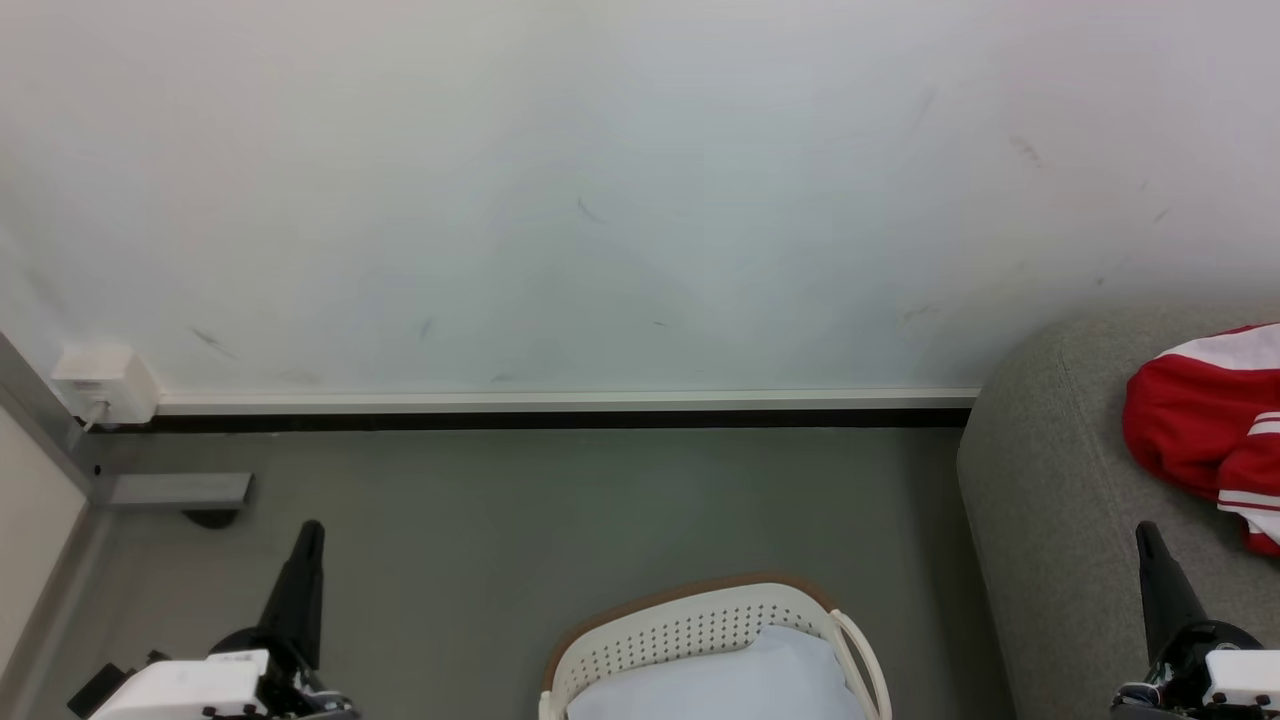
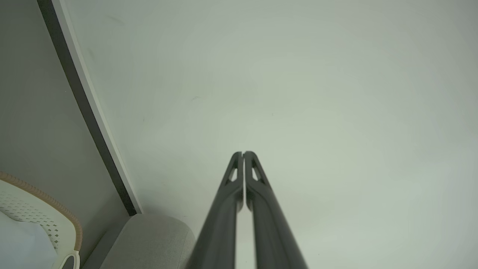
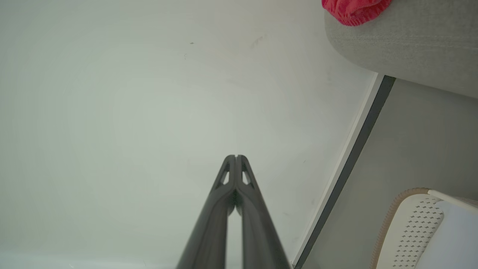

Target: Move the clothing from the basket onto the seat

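so the bright red soft garment with white stripes [image 1: 1200, 420] is lying on the big light grey woven sofa [image 1: 1050, 500] just right of the rounded white perforated plastic basket [image 1: 690, 625], which holds a pale bluish-white cloth [image 1: 720, 685], while the left gripper [image 2: 243, 153] and right gripper [image 3: 235, 157] flank that basket, fingers pinched together on nothing

Head view: the red garment [image 1: 1205, 430] is cut off by the right edge, so its full shape cannot be told. The sofa [image 1: 1050, 500] runs out at the right and bottom edges. The basket [image 1: 700, 625] is cut off by the bottom edge. A pale cloth [image 1: 720, 680] covers its inside and hides anything beneath. The left gripper [image 1: 311, 530] and right gripper [image 1: 1144, 533] appear edge-on, their bodies cut off at the bottom. Right wrist view: the garment is cut off by the top edge, and the lower part of the fingers is blurred.
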